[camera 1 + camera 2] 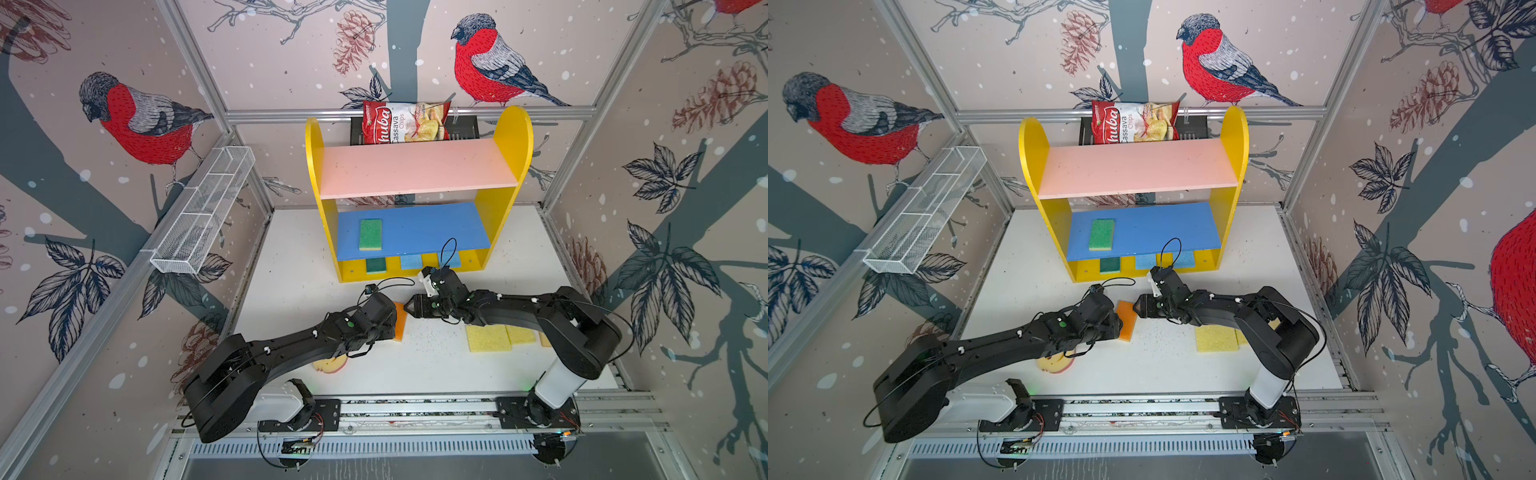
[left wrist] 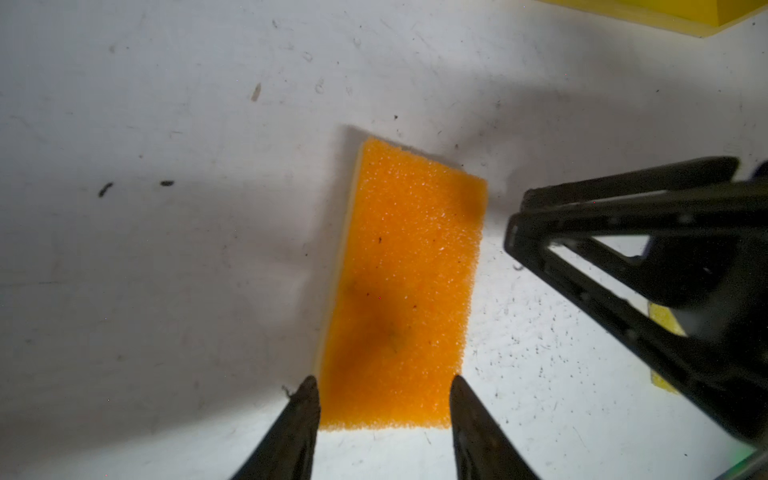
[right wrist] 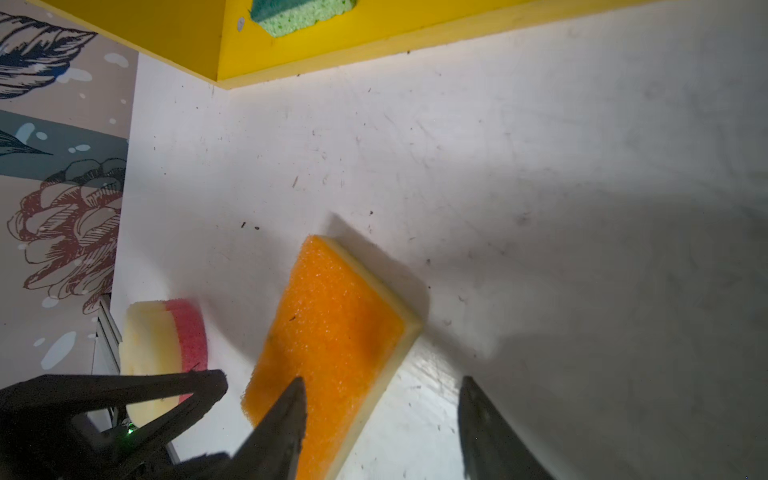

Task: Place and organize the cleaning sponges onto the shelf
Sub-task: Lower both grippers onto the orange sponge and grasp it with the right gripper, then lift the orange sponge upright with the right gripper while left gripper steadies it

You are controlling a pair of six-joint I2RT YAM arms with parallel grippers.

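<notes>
In both top views the shelf (image 1: 514, 141) stands at the back of the table (image 1: 299, 299). A green sponge (image 1: 370, 235) lies flat on its blue board (image 1: 436, 228), with a dark green sponge (image 1: 375, 264) and two light blue sponges (image 1: 410, 262) on the yellow base (image 1: 471, 262). Off the shelf: orange sponge (image 1: 400, 328) mid-table between the arms, yellow sponges (image 1: 488, 338) near the right arm, round yellow-pink sponge (image 1: 328, 365) half under the left arm. The right gripper (image 1: 409, 311) is just beside the orange sponge's shelf-side end; the left gripper's fingers are hidden under its wrist here. Left wrist view: left gripper (image 2: 383, 386) jaws apart, one tip on each side of the orange sponge (image 2: 399, 291) at its near end, sponge flat on the table; cannot tell if they press the foam. The right gripper (image 2: 515, 226) is close at the sponge's side. Right wrist view: right gripper (image 3: 382, 384) jaws apart, empty, one finger over the orange sponge (image 3: 332, 332), the other over bare table. Risks, my read: both grippers crowd one sponge, so fingers may knock together or drag it. If the right one closes as placed, it would jab the top face, not pinch. Soft foam may squash and slip, and the low base gap may snag it on entry.
</notes>
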